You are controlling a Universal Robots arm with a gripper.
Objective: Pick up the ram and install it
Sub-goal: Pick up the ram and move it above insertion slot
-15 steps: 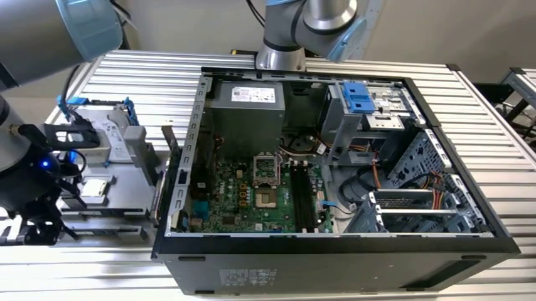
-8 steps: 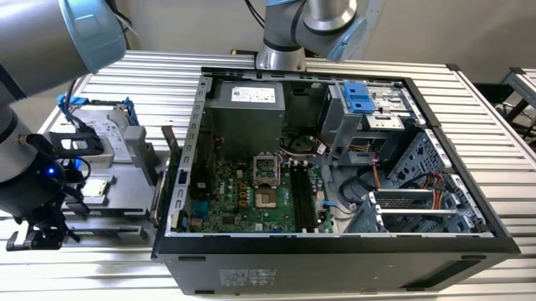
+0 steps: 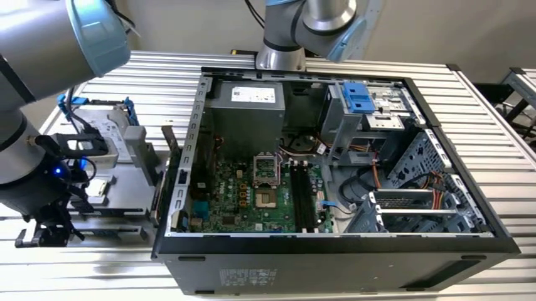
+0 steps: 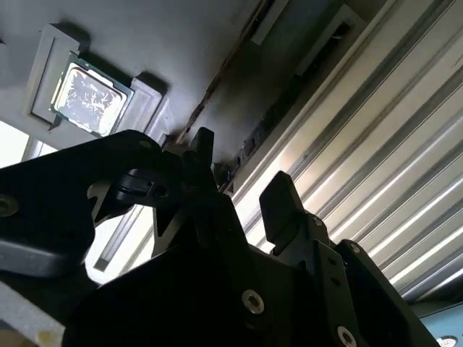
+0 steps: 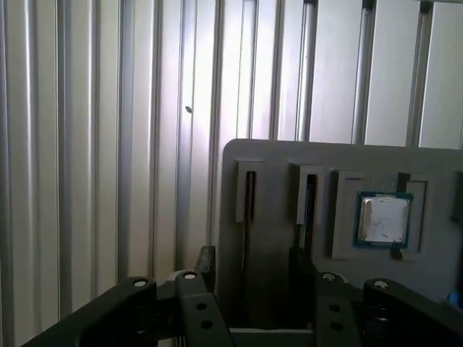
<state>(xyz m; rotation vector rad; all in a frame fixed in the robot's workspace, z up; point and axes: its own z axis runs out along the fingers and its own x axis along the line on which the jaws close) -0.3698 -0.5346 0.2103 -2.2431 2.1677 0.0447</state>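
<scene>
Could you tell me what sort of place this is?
Probably a robotics lab cell for computer assembly: an open computer case on a ribbed metal table, a robot arm beside it, and a grey parts tray holding a processor chip.

Ribbed aluminium table [image 3: 494,125], plain grey wall [image 3: 444,28] behind
</scene>
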